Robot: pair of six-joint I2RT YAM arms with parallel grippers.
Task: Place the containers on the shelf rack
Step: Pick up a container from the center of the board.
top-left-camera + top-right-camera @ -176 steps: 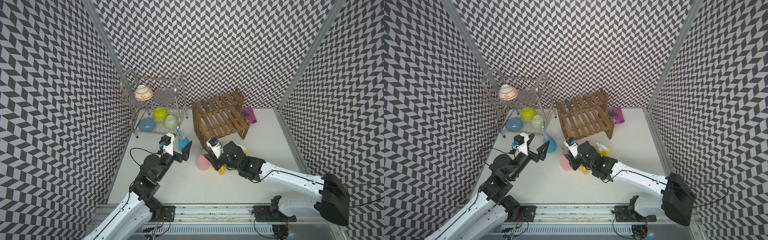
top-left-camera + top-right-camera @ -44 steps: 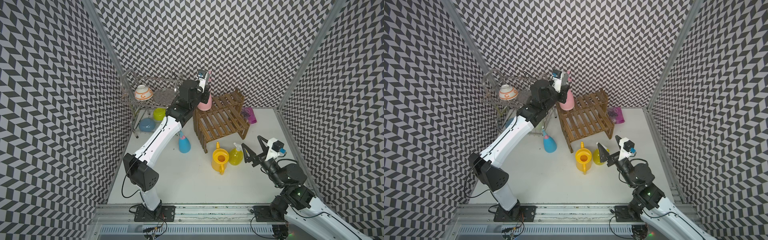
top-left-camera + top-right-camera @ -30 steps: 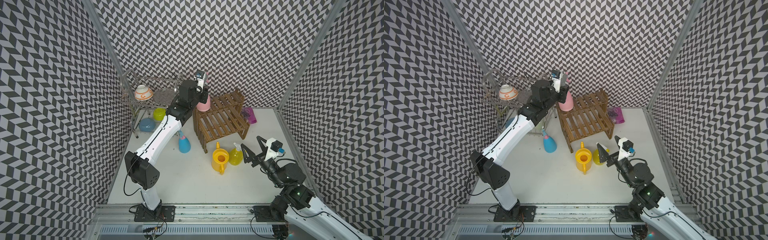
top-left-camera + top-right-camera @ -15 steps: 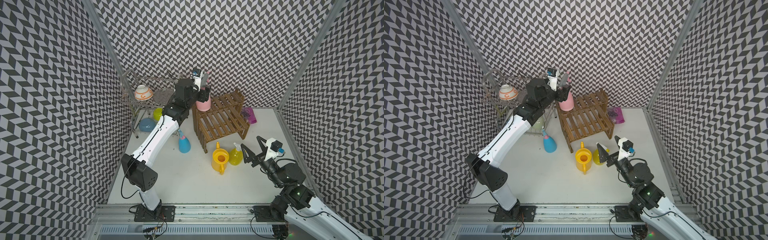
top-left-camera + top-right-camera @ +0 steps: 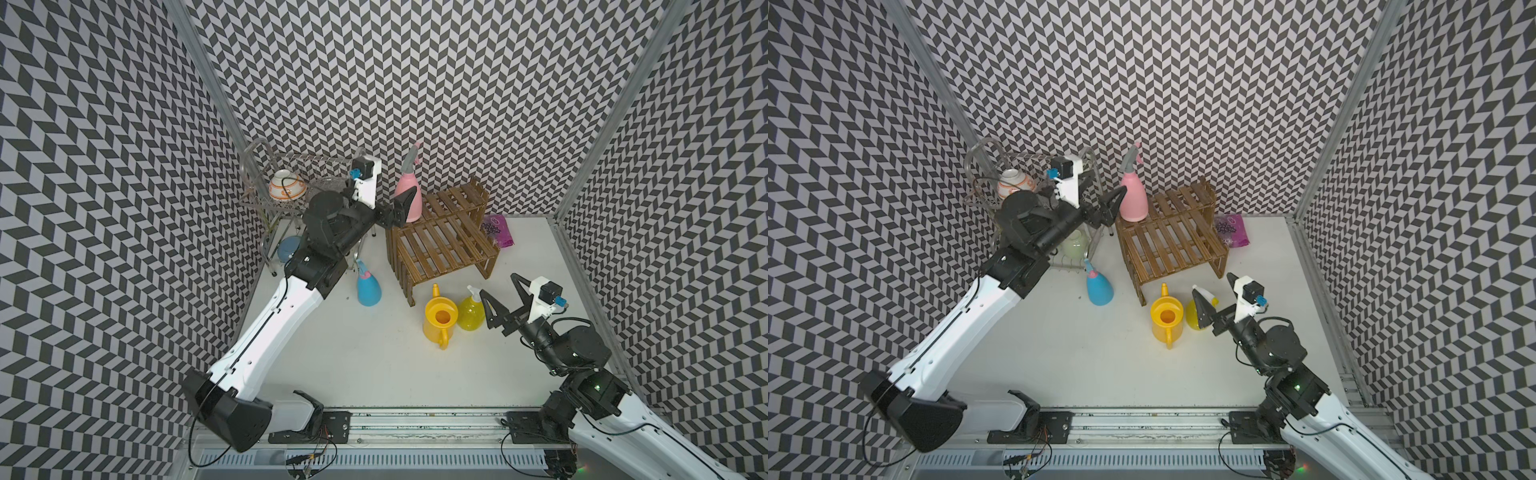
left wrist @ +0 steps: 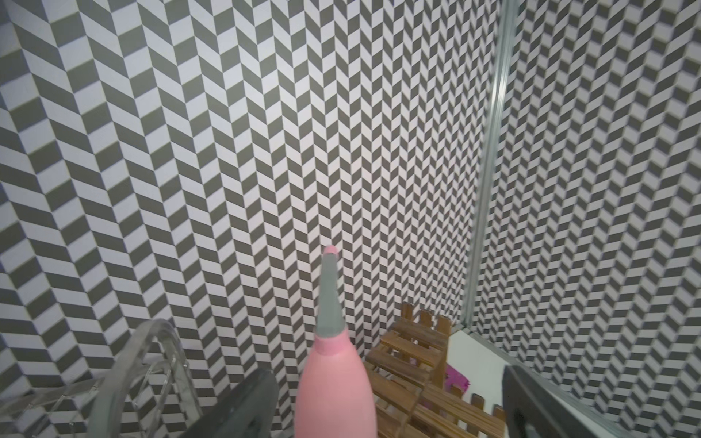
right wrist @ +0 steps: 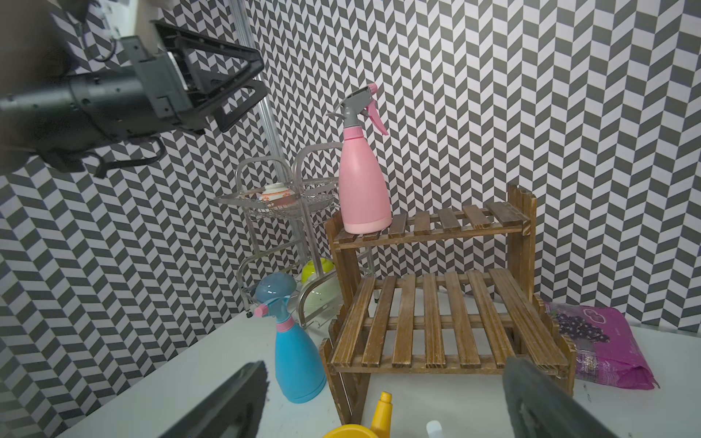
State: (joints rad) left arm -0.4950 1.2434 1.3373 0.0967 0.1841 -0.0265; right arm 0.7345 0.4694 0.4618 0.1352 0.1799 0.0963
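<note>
On the upper step of the shelf rack [image 7: 436, 322] the pink spray bottle [image 7: 362, 189] stands upright, the left gripper [image 7: 261, 76] spread wide and clear of it. Step judged: withdrawal. Next, the right gripper [image 5: 498, 286], also open, must close on the yellow trigger sprayer [image 5: 471, 309] just ahead of it.

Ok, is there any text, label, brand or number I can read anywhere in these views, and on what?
No text can be read in any view.
On the purple grape-print packet: a small white logo near its upper edge, too blurred to read.
On the pink spray bottle, blue spray bottle, yellow watering can and wooden shelf rack: no label or marking visible.
</note>
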